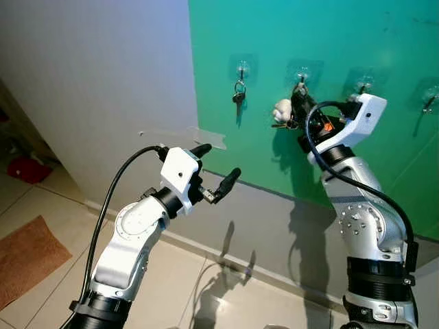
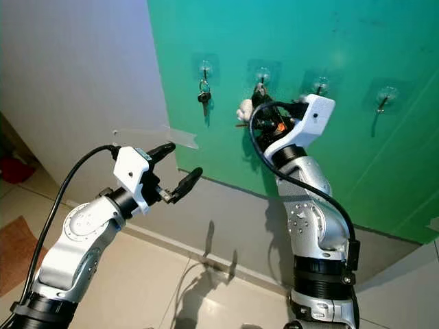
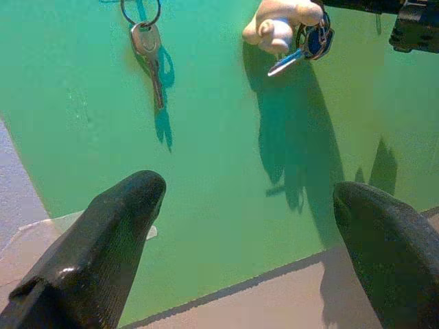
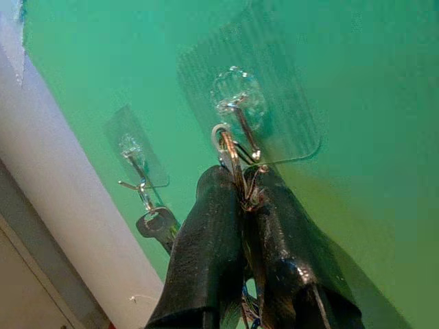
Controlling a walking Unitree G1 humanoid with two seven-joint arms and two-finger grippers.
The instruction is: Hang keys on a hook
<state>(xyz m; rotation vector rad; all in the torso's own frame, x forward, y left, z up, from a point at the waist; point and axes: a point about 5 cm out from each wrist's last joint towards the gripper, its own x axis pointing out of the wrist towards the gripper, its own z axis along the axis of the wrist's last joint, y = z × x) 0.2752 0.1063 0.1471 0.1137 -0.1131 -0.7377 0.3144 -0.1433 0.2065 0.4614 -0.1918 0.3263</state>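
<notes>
Green wall panel (image 1: 274, 151) carries four clear adhesive hooks; the far-right one is cut off at frame edge. We see the right gripper (image 4: 241, 179) raised to the second hook (image 4: 236, 103), fingers pinched on the key ring (image 4: 223, 140), ring at the hook tip; whether it's seated is hard to tell. Keys (image 3: 302, 44) with pale charm dangle below. Left gripper (image 1: 218, 168) at 8 o'clock of them, spread wide, empty.

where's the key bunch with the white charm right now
Pinched in the right gripper, the key bunch is up at the second hook from the left, on the green wall.
</notes>
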